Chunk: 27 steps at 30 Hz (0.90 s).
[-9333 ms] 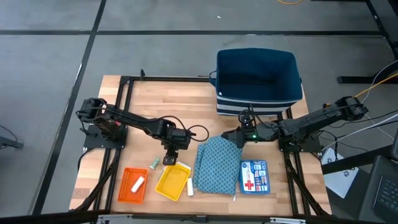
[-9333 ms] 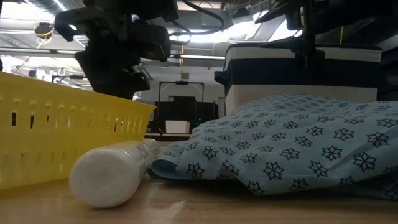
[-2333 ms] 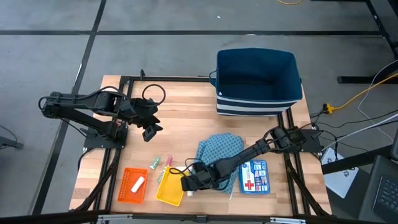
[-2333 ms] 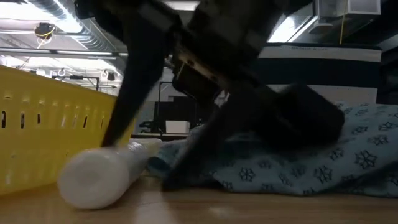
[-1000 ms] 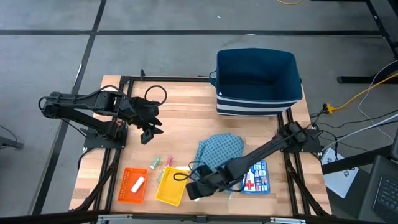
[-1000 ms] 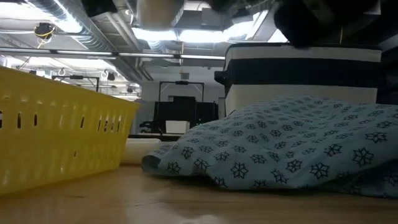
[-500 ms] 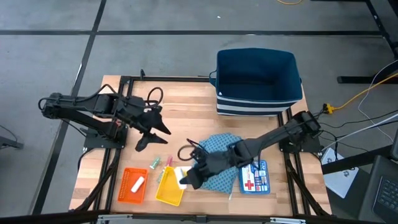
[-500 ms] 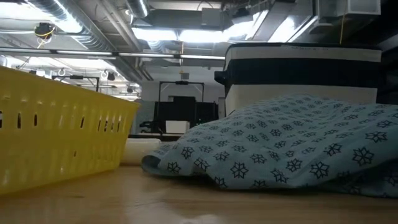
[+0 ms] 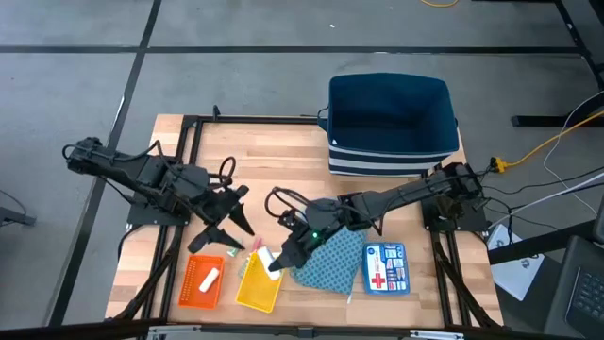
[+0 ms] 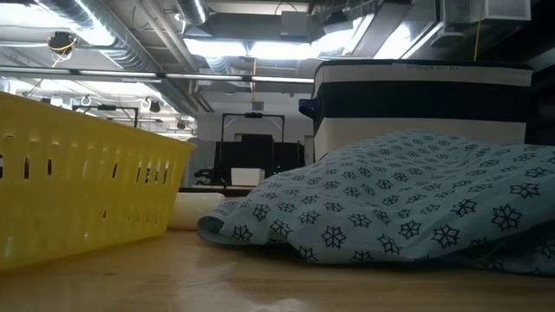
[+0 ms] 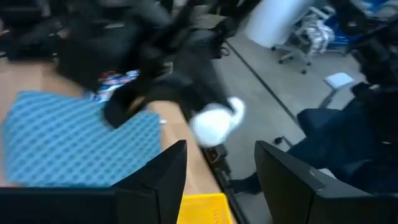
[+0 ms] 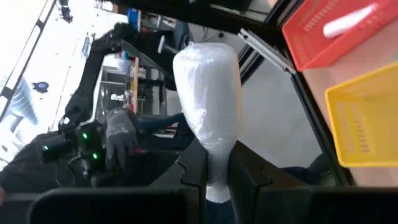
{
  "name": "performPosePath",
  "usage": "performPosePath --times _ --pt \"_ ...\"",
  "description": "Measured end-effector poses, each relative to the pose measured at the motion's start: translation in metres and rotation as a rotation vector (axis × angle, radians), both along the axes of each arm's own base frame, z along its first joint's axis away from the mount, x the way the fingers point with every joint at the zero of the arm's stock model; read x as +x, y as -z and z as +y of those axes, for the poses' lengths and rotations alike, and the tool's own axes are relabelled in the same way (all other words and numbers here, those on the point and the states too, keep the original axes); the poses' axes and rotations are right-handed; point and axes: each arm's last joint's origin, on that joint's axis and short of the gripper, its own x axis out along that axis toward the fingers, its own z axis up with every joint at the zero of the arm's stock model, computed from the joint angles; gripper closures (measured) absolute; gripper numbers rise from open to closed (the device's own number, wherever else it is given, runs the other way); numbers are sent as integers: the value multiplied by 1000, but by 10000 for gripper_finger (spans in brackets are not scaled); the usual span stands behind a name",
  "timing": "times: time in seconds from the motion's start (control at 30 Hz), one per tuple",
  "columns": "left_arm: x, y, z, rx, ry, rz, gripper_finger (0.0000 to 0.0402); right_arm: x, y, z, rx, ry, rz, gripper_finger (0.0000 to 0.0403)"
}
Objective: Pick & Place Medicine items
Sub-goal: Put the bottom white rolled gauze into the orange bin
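Observation:
My right gripper [image 9: 274, 257] is shut on a white tube [image 12: 208, 93] and hovers over the far end of the yellow basket [image 9: 259, 286]. My left gripper [image 9: 225, 236] is open and touches nothing. It hangs high over the small light-green piece [image 9: 229, 252], with the pinkish-red stick [image 9: 253, 244] on the table beside it. Another white tube [image 9: 209, 277] lies in the orange basket [image 9: 192, 283]. In the left wrist view, its own fingers [image 11: 155, 180] stand apart, and the held tube [image 11: 214, 121] shows beyond them. My right gripper pinches the white tube between its two fingers by the narrow end [image 12: 216, 163]. The thick rounded end sticks out past the fingertips. The fingers come slanting down from the table's right side. The tube is lifted clear, above the yellow basket.
The blue patterned cloth [image 9: 328, 253] lies bunched right of the yellow basket, under the right arm. A first-aid pack [image 9: 385, 267] lies right of it. A deep blue bin [image 9: 392, 113] stands at the far right. A thin white stick [image 9: 353, 300] lies near the table's near edge.
My right gripper has carried the white tube from beside the yellow basket's near end toward the far edge and a little left, ending over the basket's far end. My left gripper has risen high above the table.

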Motion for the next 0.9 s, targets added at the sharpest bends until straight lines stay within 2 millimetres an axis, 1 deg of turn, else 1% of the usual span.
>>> performPosePath --times 0.1,0.27,0.37,0.47,0.63,0.8,0.9 --pt "5 2 -5 0 16 1 217 2 -2 -4 8 3 -19 361" --pt "19 13 -12 40 15 50 217 3 -3 -5 16 -3 -32 361" --pt "28 19 -11 70 -3 61 217 3 -4 -5 23 -6 -38 361" --pt "36 22 -10 58 12 65 217 2 -4 -3 23 -9 -31 361" --pt "44 19 -13 16 67 8 217 1 -4 -2 22 -18 -36 361" --pt "44 13 -15 -47 127 -31 217 1 -6 -2 15 -23 -55 361" --pt "43 11 -16 -76 161 -28 217 2 -3 -2 4 -17 -41 361"
